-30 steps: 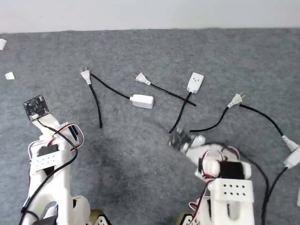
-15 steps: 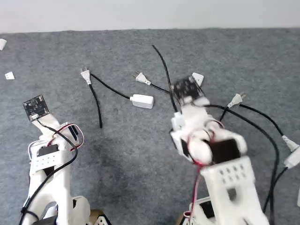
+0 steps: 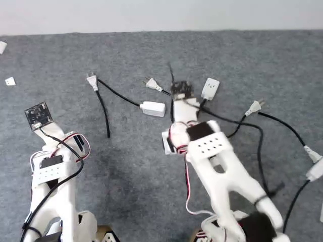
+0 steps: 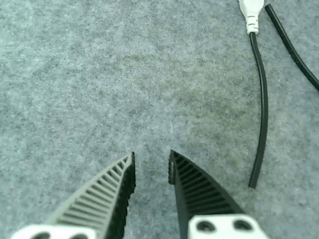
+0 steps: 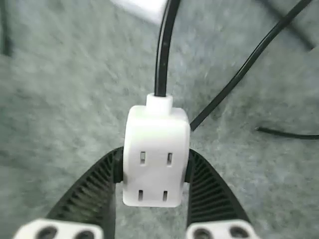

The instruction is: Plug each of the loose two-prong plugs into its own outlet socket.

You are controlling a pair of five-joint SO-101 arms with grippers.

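The grey carpeted counter (image 3: 151, 166) ran back to a pale wall (image 3: 151, 15). On it, the right arm (image 3: 217, 161) reached out to the middle, while the left arm (image 3: 50, 176) stood at the near corner on its own side.

You had the right tool (image 5: 154, 154) pinching a white socket block (image 5: 155, 134) by its two flanks. The slotted face pointed at the wrist camera and the black cord (image 5: 164, 55) led away from it. The left tool (image 4: 151, 154) hung slightly spread over bare carpet and gripped nothing. A loose cord end (image 4: 260, 114) lay near it.

Two further sockets lay free on the counter: the second socket (image 3: 152, 108) just beside the right arm's reach, and the third socket (image 3: 210, 88) close by.

Three plugs lay loose with their prongs exposed:
- the first plug (image 3: 91, 79);
- the second plug (image 3: 150, 83);
- the third plug (image 3: 255, 107).

One plug already sat in a socket, at the right edge. Judge the task as barely begun: one socket was in hand, and every other mating was left to do.
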